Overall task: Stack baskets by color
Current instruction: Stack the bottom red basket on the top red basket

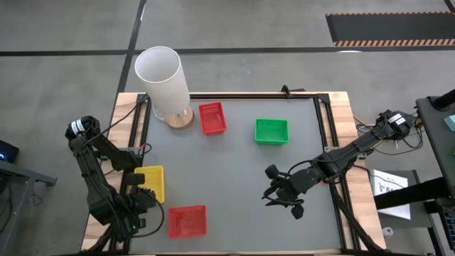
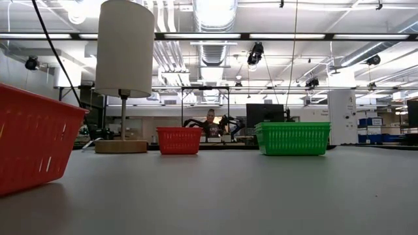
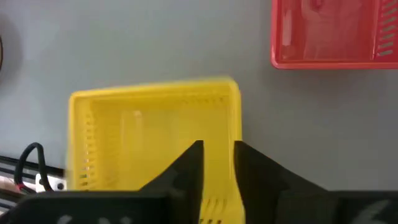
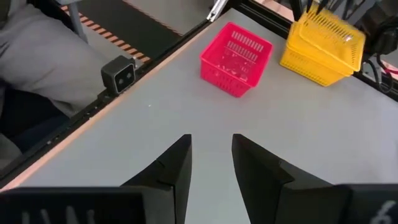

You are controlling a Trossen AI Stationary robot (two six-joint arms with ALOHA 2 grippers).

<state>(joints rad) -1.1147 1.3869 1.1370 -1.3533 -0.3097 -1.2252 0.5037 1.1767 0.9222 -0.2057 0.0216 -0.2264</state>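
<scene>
My left gripper (image 3: 217,163) is above the yellow baskets, fingers slightly parted; my right gripper (image 4: 211,158) is hovering open over the tabletop (image 1: 234,178).

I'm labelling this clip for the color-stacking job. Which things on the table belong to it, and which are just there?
Job:
yellow baskets, at the left gripper
near red basket
far red basket
green basket

Just there:
white cylinder on its wooden base
</scene>
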